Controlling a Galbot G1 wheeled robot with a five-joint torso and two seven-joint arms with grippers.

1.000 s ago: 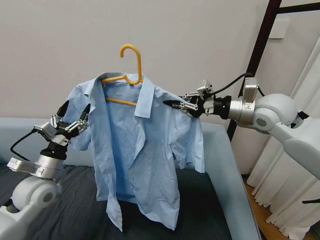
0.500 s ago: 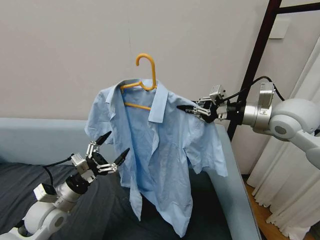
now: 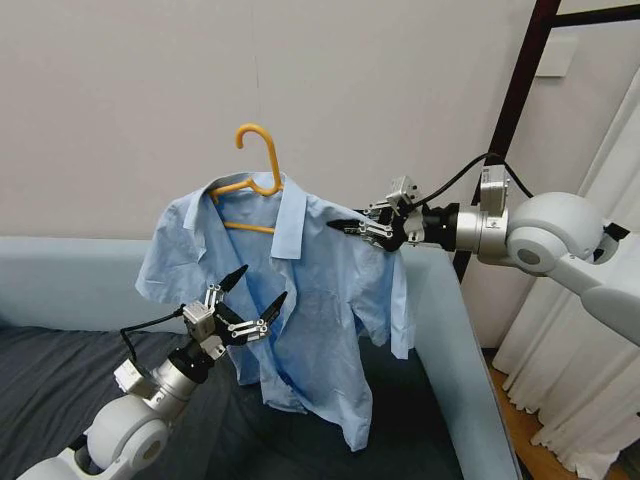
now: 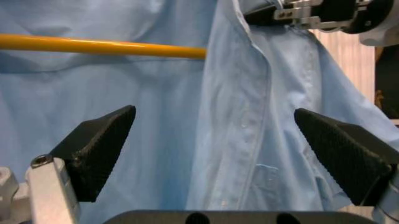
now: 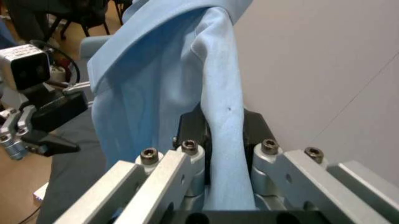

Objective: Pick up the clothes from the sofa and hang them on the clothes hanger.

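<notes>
Above the sofa (image 3: 450,380), the shirt (image 3: 320,290) hangs on the hanger (image 3: 272,155), your right hand (image 3: 350,228) pinching its shoulder and left hand (image 3: 264,281) spread before the front; grip firmly, level the collar.

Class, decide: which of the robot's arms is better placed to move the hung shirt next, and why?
Probably the right. The right gripper has its jaws shut on the shirt shoulder, near the dark post. The left gripper hangs open before the shirt front, holding nothing.
</notes>
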